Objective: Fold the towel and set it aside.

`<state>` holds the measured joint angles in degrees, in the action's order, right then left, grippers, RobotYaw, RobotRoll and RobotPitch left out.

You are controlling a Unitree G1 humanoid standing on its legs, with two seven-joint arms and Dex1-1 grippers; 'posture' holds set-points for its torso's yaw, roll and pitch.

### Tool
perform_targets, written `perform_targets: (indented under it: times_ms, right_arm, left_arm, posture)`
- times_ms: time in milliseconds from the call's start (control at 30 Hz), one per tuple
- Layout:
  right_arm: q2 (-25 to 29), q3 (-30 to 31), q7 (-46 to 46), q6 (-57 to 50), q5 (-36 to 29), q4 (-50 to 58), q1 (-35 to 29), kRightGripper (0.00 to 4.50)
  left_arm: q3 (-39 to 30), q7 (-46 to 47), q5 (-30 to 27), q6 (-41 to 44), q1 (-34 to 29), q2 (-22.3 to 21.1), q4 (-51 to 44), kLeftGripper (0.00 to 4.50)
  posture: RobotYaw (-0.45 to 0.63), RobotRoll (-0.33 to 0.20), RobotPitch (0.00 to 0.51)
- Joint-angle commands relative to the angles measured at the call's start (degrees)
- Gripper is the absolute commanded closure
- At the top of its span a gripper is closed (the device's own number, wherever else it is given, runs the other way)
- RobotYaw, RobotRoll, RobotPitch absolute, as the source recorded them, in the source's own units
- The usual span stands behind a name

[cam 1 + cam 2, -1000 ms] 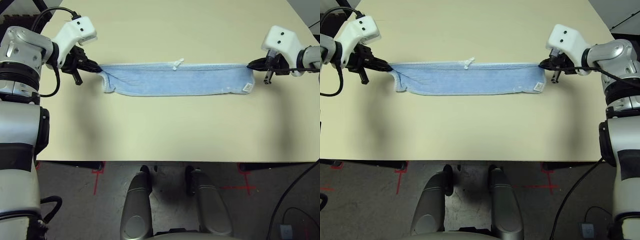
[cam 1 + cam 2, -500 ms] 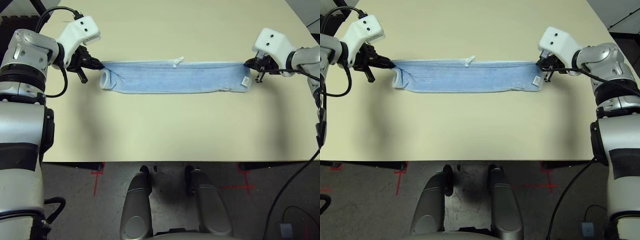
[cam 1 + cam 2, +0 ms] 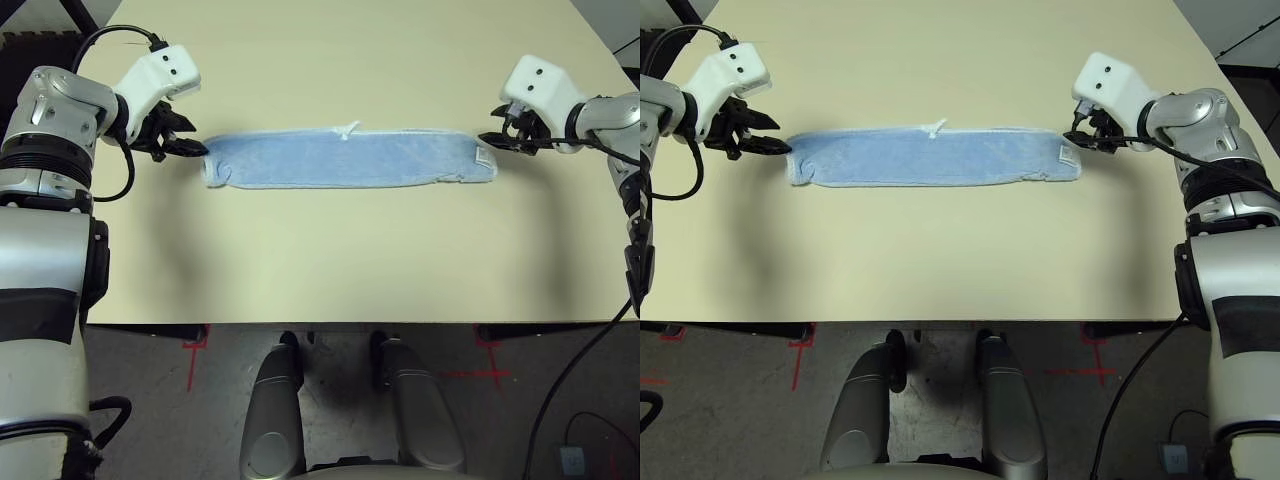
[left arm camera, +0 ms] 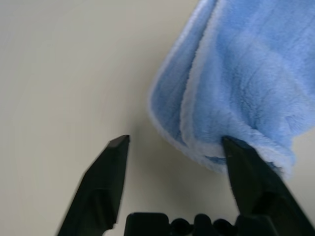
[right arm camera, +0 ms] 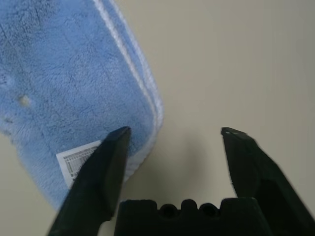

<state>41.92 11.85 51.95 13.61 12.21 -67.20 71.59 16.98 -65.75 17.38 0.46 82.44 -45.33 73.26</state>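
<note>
Tool fingers spread at both ends, the left tool [image 3: 185,147] at nine o'clock and the right tool [image 3: 497,140] at three flank the towel [image 3: 345,160], which lies flat across the worktop [image 3: 330,260], apparently released for the next fold.

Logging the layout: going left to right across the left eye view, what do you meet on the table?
Left gripper, open → towel, folded into a long strip → right gripper, open.
</note>
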Motion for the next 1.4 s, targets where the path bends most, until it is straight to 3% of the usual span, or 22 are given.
perform_targets:
  times_ms: [33, 233, 433, 633, 800, 1100, 1400]
  right_arm:
    - [0.7, -2.8, -1.8, 1.2, -1.4, -0.2, 0.3, 0.01]
    - [1.2, -7.9, -2.8, 3.7, -4.9, 0.6, -0.5, 0.01]
    - [-1.3, -17.1, 7.5, -2.9, -17.1, 5.2, -2.8, 0.01]
    - [-3.7, -23.4, 11.3, -19.3, -28.2, 19.2, -11.1, 0.01]
    - [-5.9, -26.0, 7.3, -28.9, -33.9, 31.4, -18.2, 0.01]
    - [-6.4, -29.4, 1.0, -42.5, -40.6, 40.0, -22.9, 0.01]
    - [-7.5, -40.5, -17.8, -75.4, -54.1, 49.8, -25.0, 0.01]
  left_arm:
    - [0.2, 4.3, 2.6, -1.9, 0.9, -1.8, 1.2, 0.02]
    - [-0.1, 13.4, 4.9, -4.0, 1.7, -3.0, 1.4, 0.02]
    - [-4.0, 8.9, 1.2, -3.7, 2.4, -2.4, 0.6, 0.02]
    - [-17.7, -10.9, -15.3, 0.3, 0.0, 2.2, -3.3, 0.02]
    - [-21.6, -17.6, -21.8, -0.8, -6.3, 5.3, -9.2, 0.02]
    - [-21.3, -21.1, -24.0, -9.9, -15.8, 7.1, -13.6, 0.02]
    - [-21.9, -19.2, -25.6, -9.2, -19.6, 7.7, -14.6, 0.02]
  posture:
    - [-0.06, 0.0, 0.262]
    - [-0.06, 0.0, 0.264]
    - [-0.06, 0.0, 0.268]
    - [-0.05, 0.0, 0.27]
    - [-0.05, 0.0, 0.27]
    - [-0.06, 0.0, 0.264]
    - [-0.08, 0.0, 0.261]
